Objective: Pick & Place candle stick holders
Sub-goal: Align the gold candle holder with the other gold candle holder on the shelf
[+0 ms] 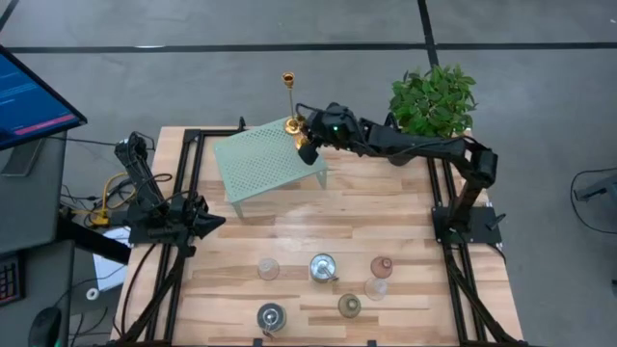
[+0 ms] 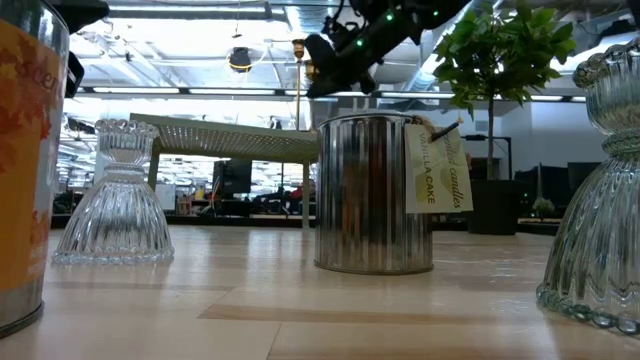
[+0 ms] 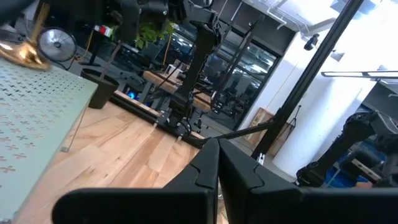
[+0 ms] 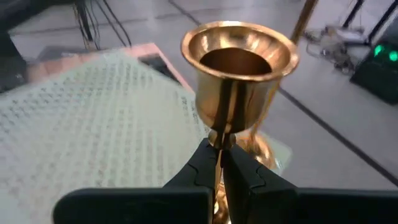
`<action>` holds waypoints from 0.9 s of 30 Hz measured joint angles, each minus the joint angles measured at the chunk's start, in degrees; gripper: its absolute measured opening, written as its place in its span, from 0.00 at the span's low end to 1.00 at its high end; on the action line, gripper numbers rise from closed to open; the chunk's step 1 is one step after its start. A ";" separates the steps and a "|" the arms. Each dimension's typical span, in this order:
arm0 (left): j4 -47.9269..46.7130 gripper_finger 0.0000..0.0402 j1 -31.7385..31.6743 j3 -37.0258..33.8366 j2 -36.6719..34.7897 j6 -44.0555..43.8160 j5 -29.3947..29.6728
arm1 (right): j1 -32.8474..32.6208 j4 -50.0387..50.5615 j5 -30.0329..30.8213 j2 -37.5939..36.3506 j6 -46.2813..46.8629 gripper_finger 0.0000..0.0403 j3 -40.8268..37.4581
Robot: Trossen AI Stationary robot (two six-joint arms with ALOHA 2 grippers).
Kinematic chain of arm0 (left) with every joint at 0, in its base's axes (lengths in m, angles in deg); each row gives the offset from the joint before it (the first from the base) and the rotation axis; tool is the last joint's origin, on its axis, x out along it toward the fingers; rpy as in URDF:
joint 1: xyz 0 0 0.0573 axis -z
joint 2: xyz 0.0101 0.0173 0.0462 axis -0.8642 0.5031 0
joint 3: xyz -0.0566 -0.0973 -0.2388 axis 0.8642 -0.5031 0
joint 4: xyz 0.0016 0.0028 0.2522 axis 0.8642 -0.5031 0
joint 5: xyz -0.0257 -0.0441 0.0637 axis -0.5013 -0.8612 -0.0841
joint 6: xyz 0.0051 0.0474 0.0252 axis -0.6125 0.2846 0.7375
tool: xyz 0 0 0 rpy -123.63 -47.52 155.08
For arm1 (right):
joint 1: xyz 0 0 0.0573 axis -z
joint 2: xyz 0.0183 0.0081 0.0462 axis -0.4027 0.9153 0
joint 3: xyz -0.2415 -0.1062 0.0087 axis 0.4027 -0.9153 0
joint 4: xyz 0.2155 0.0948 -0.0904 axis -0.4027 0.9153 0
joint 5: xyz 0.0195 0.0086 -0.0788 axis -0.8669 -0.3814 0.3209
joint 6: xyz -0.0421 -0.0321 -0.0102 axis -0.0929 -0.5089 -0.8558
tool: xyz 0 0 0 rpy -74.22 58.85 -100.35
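My right gripper (image 1: 308,146) is over the far right corner of the mint-green rack (image 1: 265,164), shut on the short gold candlestick (image 4: 238,68). The tall slim gold candlestick (image 1: 287,96) stands by its base on that corner, right behind it. Several holders stand on the near part of the table: a clear glass one (image 1: 268,269), a silvery cup (image 1: 323,267), a pink one (image 1: 382,266), a greenish one (image 1: 349,306) and another silvery cup (image 1: 271,316). My left gripper (image 1: 214,224) waits shut at the table's left side. My right gripper pinches the short candlestick's thin stem (image 4: 221,138), just beneath its cup, between the two fingers. The fingers come slanting down from the table's right side. The candlestick stands upright, cup up. The fingers hide its foot, so I cannot tell whether it rests on the rack.
A potted green plant (image 1: 434,96) stands at the table's far right corner, beside my right arm. Another clear glass holder (image 1: 376,287) stands near the pink one. In the low view a silvery tin (image 2: 372,195) and ribbed glass holders (image 2: 118,200) stand close to the camera.
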 joint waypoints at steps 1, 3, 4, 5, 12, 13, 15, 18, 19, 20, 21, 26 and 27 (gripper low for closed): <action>0.00 0.02 0.01 0.00 0.00 0.00 0.00 | -0.27 -0.43 0.11 0.25 0.05 0.00 0.12; 0.00 0.02 0.01 0.00 0.00 -0.01 0.02 | -0.32 0.26 0.21 0.08 -0.05 0.00 -0.10; 0.00 0.02 0.01 0.00 0.00 -0.01 0.00 | -0.33 0.14 0.20 0.07 -0.10 0.00 -0.10; 0.00 0.02 0.01 0.00 0.00 -0.01 0.00 | -0.34 0.03 0.15 0.13 -0.01 0.00 -0.07; 0.03 0.02 0.01 0.00 0.00 -0.01 0.00 | -1.24 3.05 0.26 -1.03 0.09 0.00 -0.08; 0.02 0.02 0.01 0.00 0.00 -0.01 0.00 | -1.53 3.75 0.26 -1.53 0.01 0.00 -0.12; 0.02 0.02 0.01 0.00 0.00 -0.01 0.00 | -1.99 4.04 0.20 -2.12 -0.07 0.00 -0.12; 0.02 0.02 0.01 0.02 0.00 0.03 0.00 | -2.24 4.85 0.11 -3.07 -0.28 0.00 -0.16; 0.00 0.02 0.01 0.00 0.00 0.26 0.00 | -2.21 4.66 0.11 -3.30 -0.34 0.00 -0.14; 0.02 0.02 0.01 0.01 0.00 0.29 0.00 | -2.17 4.81 0.14 -3.44 -0.34 0.00 -0.14; 0.01 0.02 0.01 0.00 0.00 0.31 0.00 | -2.15 4.78 0.14 -3.48 -0.33 0.00 -0.14; 0.00 0.02 0.01 0.01 0.00 0.42 0.00 | -2.15 5.67 0.09 -3.37 -0.10 0.00 -0.24; 0.00 0.02 0.01 0.00 0.00 0.44 0.00 | -2.16 5.55 0.11 -3.37 -0.10 0.00 -0.56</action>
